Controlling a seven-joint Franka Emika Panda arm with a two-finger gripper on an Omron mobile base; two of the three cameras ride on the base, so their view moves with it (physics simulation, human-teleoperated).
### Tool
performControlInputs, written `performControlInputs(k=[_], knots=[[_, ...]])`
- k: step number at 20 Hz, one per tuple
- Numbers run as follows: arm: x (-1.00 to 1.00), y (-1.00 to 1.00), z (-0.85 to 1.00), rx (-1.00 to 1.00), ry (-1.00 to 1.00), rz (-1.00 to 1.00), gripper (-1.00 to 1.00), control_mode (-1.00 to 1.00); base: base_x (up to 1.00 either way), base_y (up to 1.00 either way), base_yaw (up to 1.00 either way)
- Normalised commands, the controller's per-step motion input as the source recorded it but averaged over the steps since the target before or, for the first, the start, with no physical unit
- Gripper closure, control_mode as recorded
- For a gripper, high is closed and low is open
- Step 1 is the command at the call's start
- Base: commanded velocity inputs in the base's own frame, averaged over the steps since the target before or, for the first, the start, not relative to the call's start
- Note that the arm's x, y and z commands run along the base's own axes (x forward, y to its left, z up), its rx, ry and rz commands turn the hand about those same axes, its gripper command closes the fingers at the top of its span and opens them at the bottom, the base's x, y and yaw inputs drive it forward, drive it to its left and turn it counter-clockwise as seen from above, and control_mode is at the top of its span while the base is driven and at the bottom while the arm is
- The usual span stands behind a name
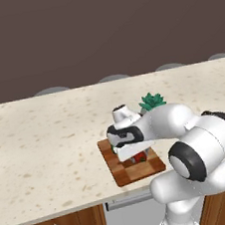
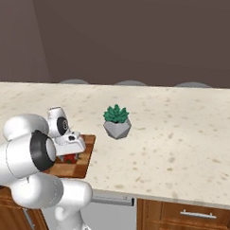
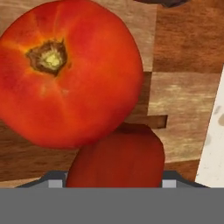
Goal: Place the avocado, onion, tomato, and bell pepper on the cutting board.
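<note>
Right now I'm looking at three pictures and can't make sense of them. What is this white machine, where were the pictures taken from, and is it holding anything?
It is a white robot arm in a simulated kitchen, bent over a speckled counter. Two pictures come from cameras behind the arm, one to its left and one to its right, so they show the same scene from two sides. The third comes from a camera on the hand, looking down along the pincer.

On the counter lie a checkered wooden cutting board and a teal plant in a grey pot. In the close-up, a bright red tomato rests on the board. The darker red bell pepper sits between the pincer's two tips, which appear closed on it, low over the board.
</note>
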Motion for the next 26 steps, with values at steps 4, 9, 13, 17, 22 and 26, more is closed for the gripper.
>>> performControlInputs(k=[4,9,13,17,22,26], knots=[[0.0,0.0,0.0,0.02,0.0,0.03,-1.0,-1.0,0.0,0.0,0.0],[-0.02,-0.04,0.01,0.03,0.0,0.02,-1.0,-1.0,0.0,0.0,0.0],[-0.01,0.0,0.06,0.01,-0.01,0.04,-1.0,-1.0,0.0,0.0,0.0],[-0.09,-0.02,0.27,0.01,-0.05,0.03,-1.0,-1.0,0.0,0.0,0.0],[-0.27,-0.01,0.48,0.0,-0.05,0.0,-1.0,-1.0,0.0,0.0,0.0],[-0.18,-0.11,0.42,0.02,0.0,0.0,-1.0,-1.0,0.0,0.0,0.0]])
